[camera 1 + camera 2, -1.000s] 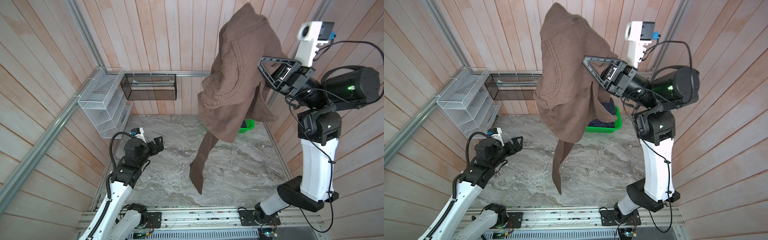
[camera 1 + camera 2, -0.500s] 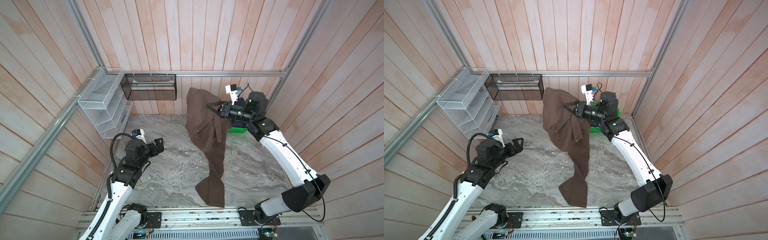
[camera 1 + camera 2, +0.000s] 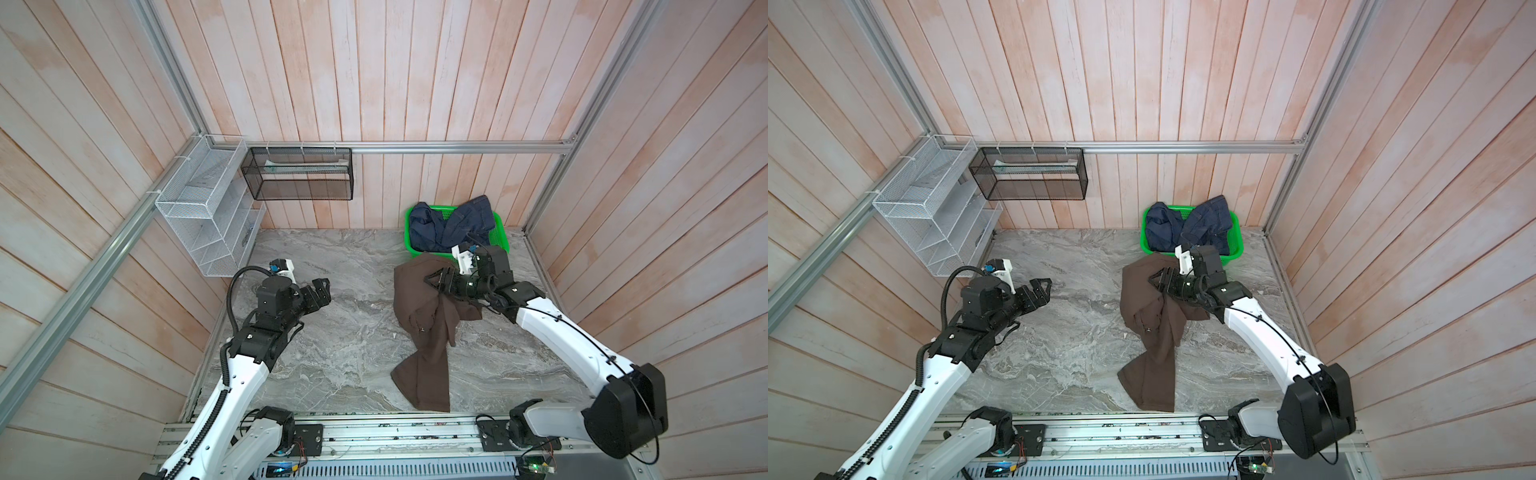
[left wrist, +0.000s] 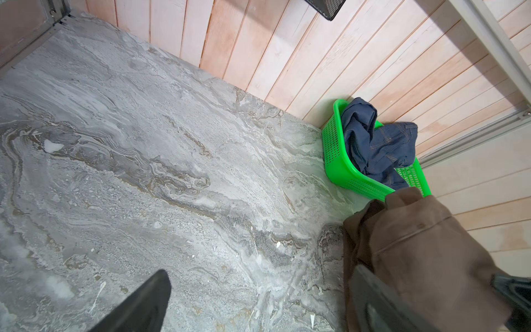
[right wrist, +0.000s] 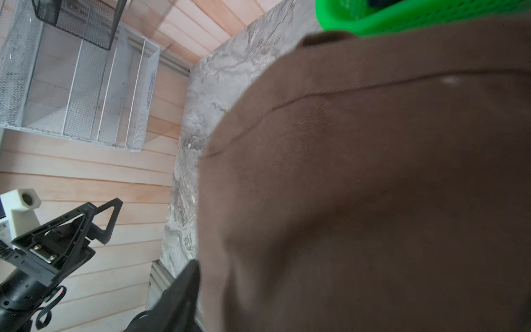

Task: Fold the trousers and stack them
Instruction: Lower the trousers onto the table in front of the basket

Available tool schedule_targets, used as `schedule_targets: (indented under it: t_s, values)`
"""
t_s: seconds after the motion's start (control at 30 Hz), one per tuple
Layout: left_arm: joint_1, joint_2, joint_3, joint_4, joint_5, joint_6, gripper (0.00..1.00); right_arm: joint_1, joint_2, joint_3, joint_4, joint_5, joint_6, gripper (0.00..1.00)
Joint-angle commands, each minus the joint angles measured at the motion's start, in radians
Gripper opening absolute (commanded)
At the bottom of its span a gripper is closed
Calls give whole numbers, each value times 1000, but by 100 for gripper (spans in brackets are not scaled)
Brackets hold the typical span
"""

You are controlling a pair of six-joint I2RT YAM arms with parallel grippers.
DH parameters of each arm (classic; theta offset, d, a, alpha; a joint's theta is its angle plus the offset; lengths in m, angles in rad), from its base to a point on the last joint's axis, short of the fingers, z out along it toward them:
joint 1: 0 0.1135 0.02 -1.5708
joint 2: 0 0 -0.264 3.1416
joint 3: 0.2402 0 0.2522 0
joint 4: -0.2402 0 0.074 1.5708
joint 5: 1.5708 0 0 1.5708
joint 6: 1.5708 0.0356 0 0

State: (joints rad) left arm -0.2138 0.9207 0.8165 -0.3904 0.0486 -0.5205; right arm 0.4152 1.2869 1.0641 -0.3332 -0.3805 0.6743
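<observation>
- Green perforated plastic basket (image 3: 500, 237) at the grey marble desk's (image 3: 332, 332) far right corner holds a crumpled navy-blue denim garment (image 3: 449, 224)
- Dark chocolate-brown trousers (image 3: 428, 357), dangling high a second ago, now lie only partly on the desk, the upper part still up at the right pincer
- Right pincer (image 3: 434, 281) sits amid the cloth, its grip impossible to tell; left pincer (image 3: 325, 290) spread, empty
</observation>
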Motion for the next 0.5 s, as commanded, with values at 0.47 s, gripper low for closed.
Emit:
schedule_targets:
  t_s: [0.47]
  values:
    - [-340, 111, -41, -3, 50, -81, 96, 60, -158, 20, -252, 520, -123, 91]
